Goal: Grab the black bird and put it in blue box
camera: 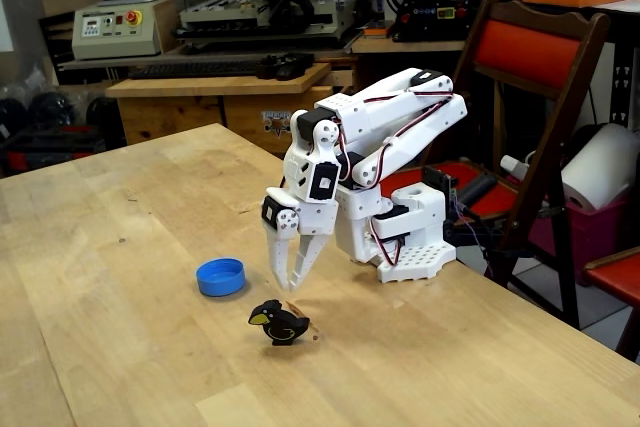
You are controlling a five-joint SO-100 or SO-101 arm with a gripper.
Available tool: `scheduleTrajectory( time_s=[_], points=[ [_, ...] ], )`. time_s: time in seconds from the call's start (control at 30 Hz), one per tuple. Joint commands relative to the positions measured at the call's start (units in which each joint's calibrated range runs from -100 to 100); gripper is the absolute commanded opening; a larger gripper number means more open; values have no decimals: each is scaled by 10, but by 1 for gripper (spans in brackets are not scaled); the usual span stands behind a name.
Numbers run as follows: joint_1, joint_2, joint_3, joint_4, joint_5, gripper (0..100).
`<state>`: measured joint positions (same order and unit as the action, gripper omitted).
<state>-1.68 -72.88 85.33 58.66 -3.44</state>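
Observation:
The black bird [277, 323] stands upright on the wooden table [120, 277], yellow beak toward the left of the fixed view. To its upper left lies the blue box [220, 276], a shallow round dish with nothing in it. My white gripper [286, 285] hangs pointing down just above and behind the bird, between the bird and my base. Its fingers are slightly parted with nothing between them. The tips do not touch the bird.
My white arm base [405, 242] is clamped near the table's right edge. A red folding chair [530, 97] stands behind it, and a workbench with machines [230, 37] fills the background. Bare wood spreads left and in front of the bird.

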Motion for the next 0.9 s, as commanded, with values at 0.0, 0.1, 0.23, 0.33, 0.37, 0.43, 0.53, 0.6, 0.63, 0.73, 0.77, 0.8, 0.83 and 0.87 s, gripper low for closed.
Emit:
scheduleTrajectory(
  time_s=[0.0, 0.1, 0.23, 0.33, 0.37, 0.43, 0.53, 0.6, 0.63, 0.73, 0.77, 0.8, 0.83, 0.87],
  points=[
    [-2, -8, -3, -5, -1, 3],
    [-2, -8, -3, -5, -1, 3],
    [-2, -8, -3, -5, -1, 3],
    [-2, -8, -3, -5, -1, 3],
    [-2, -8, -3, -5, -1, 3],
    [-2, -8, -4, -5, -1, 3],
    [-2, -8, -4, -5, -1, 3],
    [-2, -8, -4, -5, -1, 3],
    [-2, -8, -3, -5, -1, 3],
    [1, -8, -3, -5, -1, 3],
    [1, -8, -3, -5, -1, 3],
    [1, -8, -3, -5, -1, 3],
    [1, -8, -3, -5, -1, 3],
    [-1, -8, -3, -5, -1, 3]
  ],
)
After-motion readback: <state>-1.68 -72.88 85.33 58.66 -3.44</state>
